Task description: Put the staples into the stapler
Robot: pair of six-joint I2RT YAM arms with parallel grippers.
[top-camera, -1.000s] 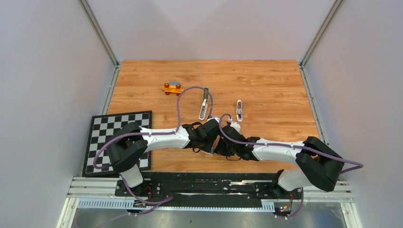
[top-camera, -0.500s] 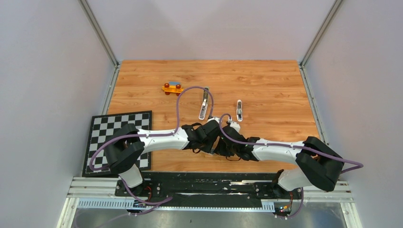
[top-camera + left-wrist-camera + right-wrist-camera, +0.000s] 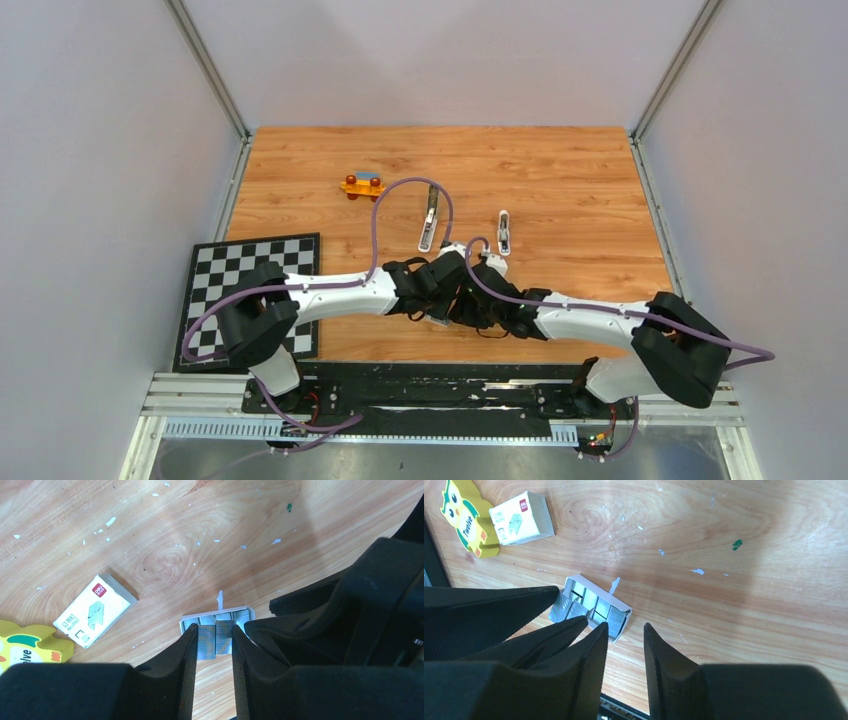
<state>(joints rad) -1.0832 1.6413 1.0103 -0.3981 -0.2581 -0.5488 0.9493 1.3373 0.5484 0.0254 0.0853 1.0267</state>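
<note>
In the left wrist view my left gripper point(image 3: 214, 630) is shut on two short silver-grey blocks of staples point(image 3: 215, 641), held side by side just above the wood. Behind them lies a small white tray point(image 3: 218, 614) with more staples. In the right wrist view my right gripper point(image 3: 625, 626) is open and empty. Its left finger is next to the same tray point(image 3: 620, 601), and my left gripper's fingers point(image 3: 549, 637) lie alongside. The stapler point(image 3: 428, 222), grey and black, lies farther back on the table, apart from both grippers.
A small white box with red print point(image 3: 95, 610) and a yellow toy point(image 3: 25, 647) lie left of the tray. A smaller white stapler-like thing point(image 3: 504, 232) lies right of the stapler. An orange toy point(image 3: 362, 184) is at the back left, a checkerboard mat point(image 3: 250, 290) at the front left.
The right arm's elbow has dropped a little toward the near right. Both grippers stay together over the tray. The left arm has hardly moved.
</note>
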